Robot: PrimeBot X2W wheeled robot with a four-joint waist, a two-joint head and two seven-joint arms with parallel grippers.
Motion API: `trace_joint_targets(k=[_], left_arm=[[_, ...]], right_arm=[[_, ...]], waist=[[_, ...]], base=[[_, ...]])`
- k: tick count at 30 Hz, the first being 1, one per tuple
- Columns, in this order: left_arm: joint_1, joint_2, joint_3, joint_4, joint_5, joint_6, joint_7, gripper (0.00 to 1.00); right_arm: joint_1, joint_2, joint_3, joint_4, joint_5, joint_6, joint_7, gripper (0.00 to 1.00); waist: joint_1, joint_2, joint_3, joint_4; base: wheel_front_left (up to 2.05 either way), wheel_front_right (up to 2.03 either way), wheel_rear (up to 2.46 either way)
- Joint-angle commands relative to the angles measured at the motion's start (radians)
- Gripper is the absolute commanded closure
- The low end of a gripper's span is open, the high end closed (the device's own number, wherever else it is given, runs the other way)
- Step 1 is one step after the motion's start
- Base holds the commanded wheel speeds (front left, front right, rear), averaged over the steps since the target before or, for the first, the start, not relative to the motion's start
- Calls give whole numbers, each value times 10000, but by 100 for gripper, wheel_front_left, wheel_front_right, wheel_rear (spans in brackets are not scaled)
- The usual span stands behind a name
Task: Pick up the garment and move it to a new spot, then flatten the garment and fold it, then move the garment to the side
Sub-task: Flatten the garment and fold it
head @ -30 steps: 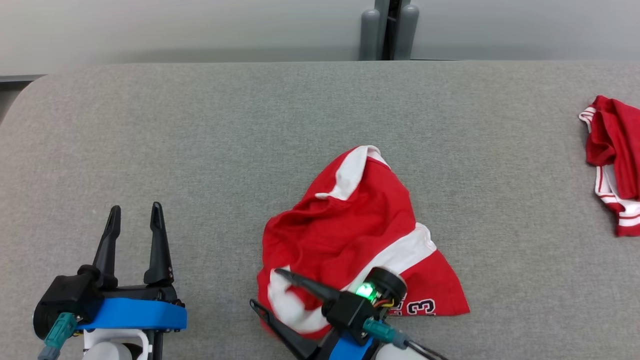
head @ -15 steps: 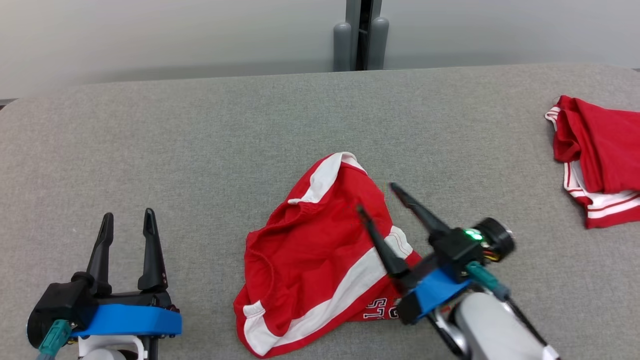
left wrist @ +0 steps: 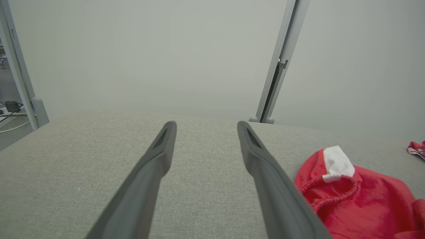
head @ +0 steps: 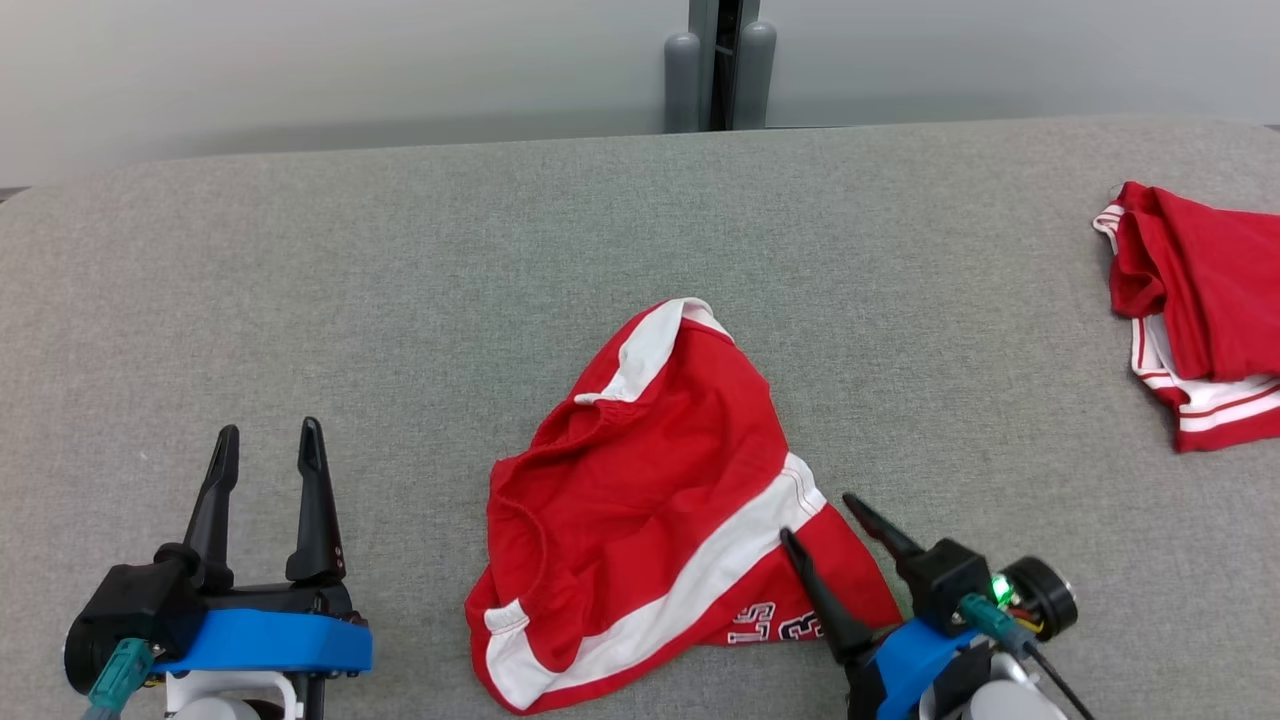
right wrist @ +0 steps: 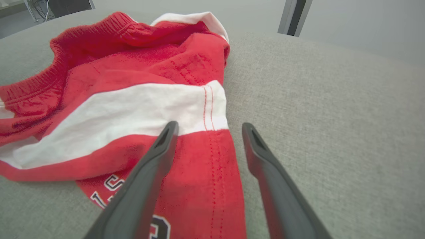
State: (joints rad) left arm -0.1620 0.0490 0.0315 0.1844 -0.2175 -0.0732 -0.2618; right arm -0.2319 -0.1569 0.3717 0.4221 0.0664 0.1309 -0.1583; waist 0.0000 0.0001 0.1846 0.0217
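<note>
Your right gripper (head: 816, 516) wide open, empty, poised over right corner of garment (head: 650, 500), likely lining up flattening grab. Your left gripper (head: 270, 428) open, empty, parked well left of garment.

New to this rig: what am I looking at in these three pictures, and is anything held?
It is a two-armed robot; each arm ends in a claw with two long dark fingers. The picture showing both arms comes from a head camera looking down on a grey table. The other two come from wrist cameras, looking along each claw's fingers. In the head view the left claw is lower left, the right claw lower right. Crumpled red-and-white shorts lie mid-table; a second red garment lies at the right edge. Both claws are open and hold nothing; the right one is at the shorts' near corner.
</note>
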Motion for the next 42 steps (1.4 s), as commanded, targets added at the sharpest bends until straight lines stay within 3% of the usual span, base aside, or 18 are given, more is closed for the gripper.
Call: trace_joint_targets(k=[1,5,6,7,8,17,25,26,27,28,32,42], left_arm=[[-58,33,25,0,8,-9,-42,0],[-47,33,47,29,7,-23,-42,0],[-41,33,50,43,5,-25,-42,0],[-39,32,46,54,-1,-25,-42,0],[-41,32,37,61,-11,-24,-42,0],[-169,31,45,50,-80,-26,-42,0],[-175,31,-114,85,-179,63,-42,0],[-137,33,-123,85,-197,87,-42,0],[-98,33,-128,80,-214,90,-42,0],[-61,33,-130,72,-225,88,-42,0],[-5,33,-101,10,-141,81,-42,0],[132,33,-96,-41,11,14,-42,0]], right_arm=[[151,33,30,64,22,-5,16,0],[146,52,223,660,171,-5,190,0],[124,51,285,825,240,-5,284,32],[73,49,334,940,310,-5,327,82],[-6,18,355,1041,379,-5,333,100],[-1394,-390,-465,1168,56,-6,-577,100],[-2020,-344,-1060,1963,-303,-6,-917,100],[-1931,-314,-1142,2063,-279,-6,-948,93],[-1853,-286,-1235,2110,-302,-6,-985,20],[-1759,-226,-1356,2150,-283,-6,-1021,0],[-1444,-66,-1938,1781,-311,-6,-1071,0],[383,648,-3536,-1522,-430,-5,-1077,0]], waist=[[0,-1,13,18],[0,-1,49,49],[0,-1,53,50],[0,-1,53,52],[0,-1,53,59],[0,-1,192,75],[0,-1,191,104],[0,-1,167,88],[0,-1,146,63],[0,-1,121,30],[0,-1,34,-144],[0,-1,-296,-490]], base=[[0,0,0],[0,0,0],[0,0,0],[0,0,0],[0,0,0],[0,0,0],[0,0,0],[0,0,0],[0,0,0],[0,0,0],[0,0,0],[0,0,0]])
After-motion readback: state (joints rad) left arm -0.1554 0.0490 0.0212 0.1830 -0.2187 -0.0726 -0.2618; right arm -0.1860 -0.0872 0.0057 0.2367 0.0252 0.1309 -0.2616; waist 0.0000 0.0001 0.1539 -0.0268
